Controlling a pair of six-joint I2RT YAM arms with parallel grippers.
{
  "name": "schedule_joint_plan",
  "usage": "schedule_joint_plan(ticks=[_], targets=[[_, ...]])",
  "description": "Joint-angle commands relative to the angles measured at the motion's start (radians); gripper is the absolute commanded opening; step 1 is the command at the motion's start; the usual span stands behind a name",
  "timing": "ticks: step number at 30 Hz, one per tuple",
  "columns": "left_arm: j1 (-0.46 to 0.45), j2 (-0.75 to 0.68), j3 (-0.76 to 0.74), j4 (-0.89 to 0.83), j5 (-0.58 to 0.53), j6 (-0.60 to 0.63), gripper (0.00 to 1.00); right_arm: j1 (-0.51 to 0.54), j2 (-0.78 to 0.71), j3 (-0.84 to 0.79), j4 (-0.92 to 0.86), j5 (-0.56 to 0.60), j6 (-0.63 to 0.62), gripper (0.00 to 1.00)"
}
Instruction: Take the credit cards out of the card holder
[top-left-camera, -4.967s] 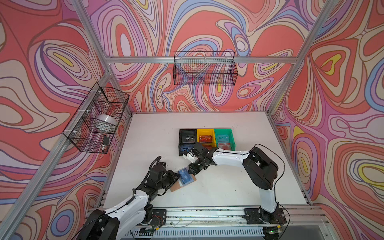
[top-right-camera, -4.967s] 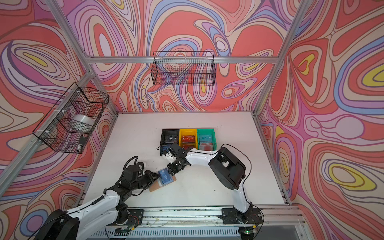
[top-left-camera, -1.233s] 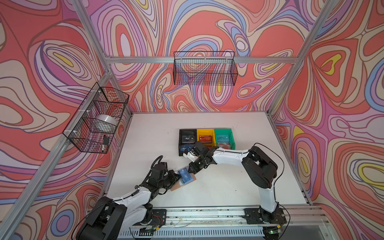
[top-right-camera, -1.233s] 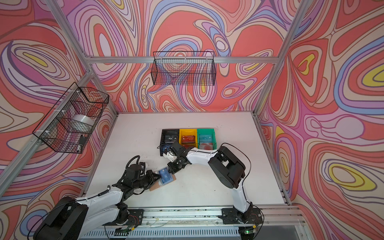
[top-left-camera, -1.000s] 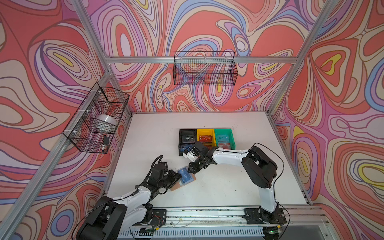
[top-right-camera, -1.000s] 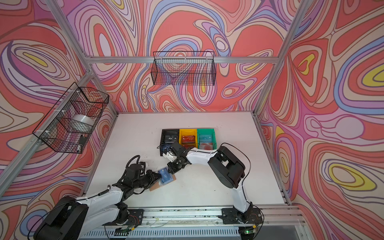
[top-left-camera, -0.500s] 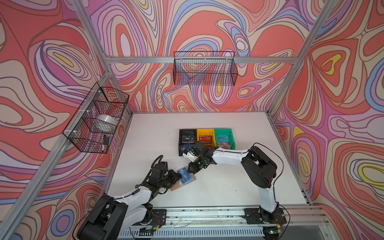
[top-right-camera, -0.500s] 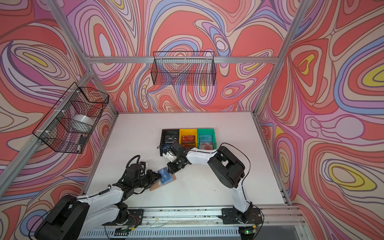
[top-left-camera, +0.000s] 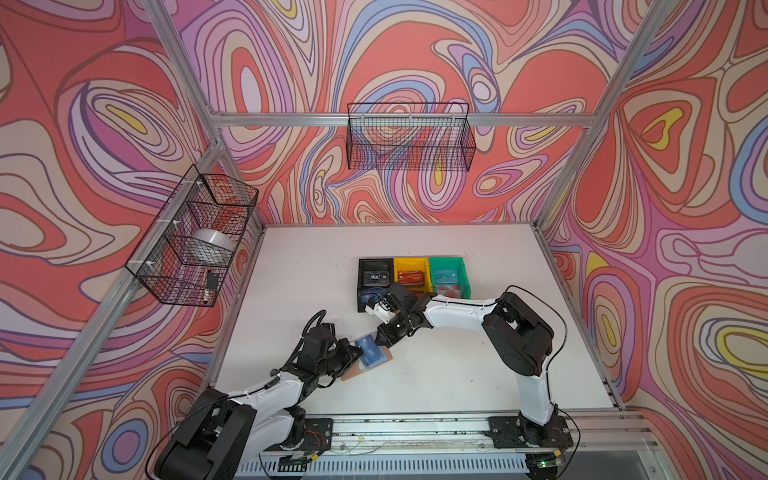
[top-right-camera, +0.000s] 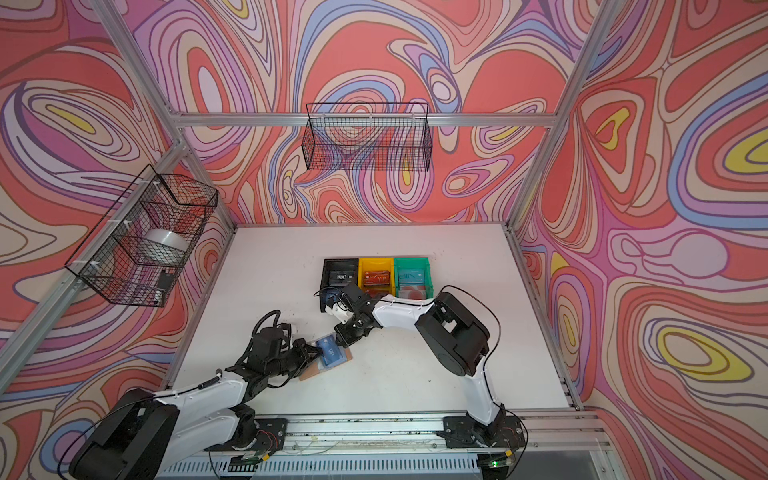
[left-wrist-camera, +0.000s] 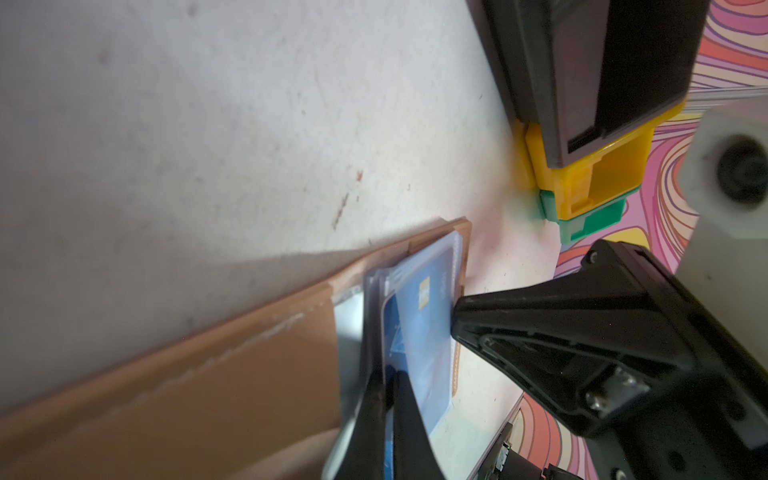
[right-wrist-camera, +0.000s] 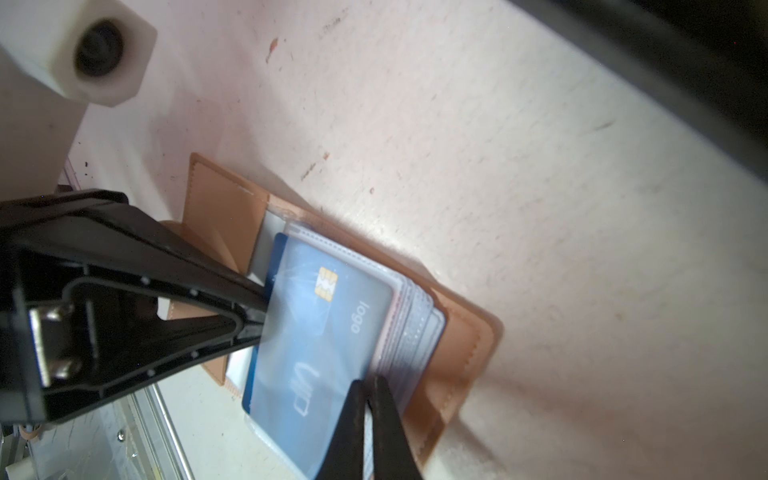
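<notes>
Blue credit card (right-wrist-camera: 328, 332): its bared edge is pinched in the shut left gripper (right-wrist-camera: 262, 308).
Counter-hold: right gripper (right-wrist-camera: 368, 388) is closed on the clear sleeve pages (right-wrist-camera: 417, 320) at the opposite edge.
Card holder (right-wrist-camera: 465, 357): lies open on the table (right-wrist-camera: 519, 166), between the grippers.
Risk: the shallow pinch may slip, or sleeve friction may drag the holder along.

Black bin (top-left-camera: 360, 291), yellow bin (top-left-camera: 410, 260), green bin (top-left-camera: 445, 259), hanging wire basket (top-left-camera: 409, 149)
</notes>
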Motion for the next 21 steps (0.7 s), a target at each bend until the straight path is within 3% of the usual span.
schedule_joint_plan(ticks=[1, 14, 21], targets=[[-0.004, -0.004, 0.007, -0.056, -0.007, 0.018, 0.00, 0.020, 0.066, -0.013, -0.045, -0.004, -0.002, 0.09], [0.049, -0.216, 0.000, -0.334, -0.036, 0.072, 0.00, 0.021, 0.070, -0.012, -0.051, 0.000, -0.003, 0.09], [0.058, -0.233, -0.012, -0.356, -0.038, 0.074, 0.00, 0.021, 0.063, -0.010, -0.053, -0.009, -0.010, 0.09]])
